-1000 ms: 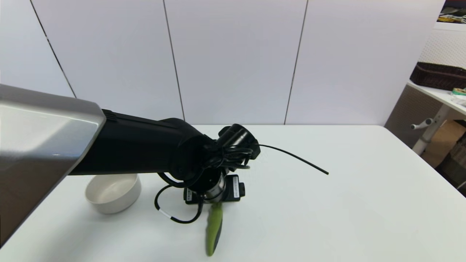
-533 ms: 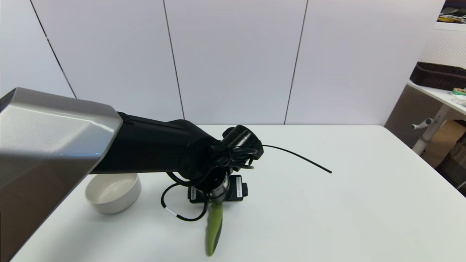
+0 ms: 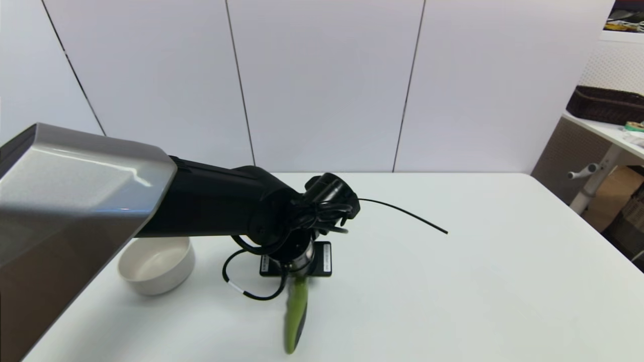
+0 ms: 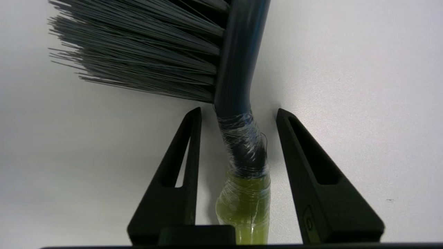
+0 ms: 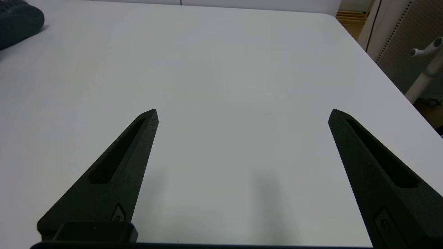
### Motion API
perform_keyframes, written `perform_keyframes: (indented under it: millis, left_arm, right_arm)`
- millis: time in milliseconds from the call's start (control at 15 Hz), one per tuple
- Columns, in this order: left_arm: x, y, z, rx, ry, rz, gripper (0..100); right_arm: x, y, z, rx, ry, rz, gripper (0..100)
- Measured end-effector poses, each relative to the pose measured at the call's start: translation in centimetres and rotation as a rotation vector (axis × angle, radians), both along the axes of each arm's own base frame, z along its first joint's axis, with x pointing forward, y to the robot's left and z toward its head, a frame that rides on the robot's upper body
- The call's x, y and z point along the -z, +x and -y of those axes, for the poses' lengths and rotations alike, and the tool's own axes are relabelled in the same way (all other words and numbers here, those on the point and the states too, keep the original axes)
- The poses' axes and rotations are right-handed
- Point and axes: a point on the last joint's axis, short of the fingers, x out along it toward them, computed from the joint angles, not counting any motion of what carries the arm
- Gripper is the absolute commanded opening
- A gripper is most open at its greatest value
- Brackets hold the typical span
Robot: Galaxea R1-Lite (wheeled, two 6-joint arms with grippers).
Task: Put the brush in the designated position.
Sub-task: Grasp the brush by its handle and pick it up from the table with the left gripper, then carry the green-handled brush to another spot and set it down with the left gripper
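Brush (image 4: 238, 69) with grey bristles and lime-green handle lay ungrasped between the left gripper's (image 4: 238, 114) spread fingers, which were already closing; the right gripper (image 5: 242, 114) hung open.

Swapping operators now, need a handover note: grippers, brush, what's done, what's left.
Left gripper: closing, down at the table, fingers either side of the brush neck where it is wrapped in clear film, gaps on both sides, no grip yet.
Right gripper: open, holding nothing, over bare table on the right side.
Brush: lying on the table, green handle end toward the robot, bristles away. Cream bowl sits to its left, apart from it.
Done: left arm lined up on the neck.
Left: finish closing, lift, carry to the designated spot, which these views don't mark.
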Motion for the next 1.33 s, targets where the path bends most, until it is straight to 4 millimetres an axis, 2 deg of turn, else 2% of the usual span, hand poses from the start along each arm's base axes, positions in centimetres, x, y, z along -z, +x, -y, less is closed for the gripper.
perform_keyframes:
  millis: [467,600,733,800,1000,1133,1333]
  left_arm:
    - [-0.8,-0.1,-0.6,-0.008,0.0,0.008,0]
    - [-2.3,-0.2,-1.2,0.002,0.006,0.054,0]
    - [-4.5,0.2,-3.1,0.011,0.047,0.13,0]
    - [-5.7,0.6,-4.4,0.001,0.069,0.174,0]
    - [-10.3,2.0,-9.8,-0.108,0.106,0.307,0]
    - [-12.9,2.8,-15.0,-0.178,0.156,0.364,0]
    - [-16.0,3.0,-24.2,-0.274,0.244,0.4,0]
  right_arm:
    - [0.0,0.0,0.0,0.0,0.0,0.0,100]
    - [0.0,0.0,0.0,0.0,0.0,-0.001,100]
    - [0.0,0.0,0.0,0.0,0.0,-0.001,100]
    - [0.0,0.0,0.0,0.0,0.0,-0.001,100]
    - [0.0,0.0,0.0,0.0,0.0,-0.001,100]
    - [0.0,0.0,0.0,0.0,0.0,-0.001,100]
    - [0.0,0.0,0.0,0.0,0.0,-0.001,100]
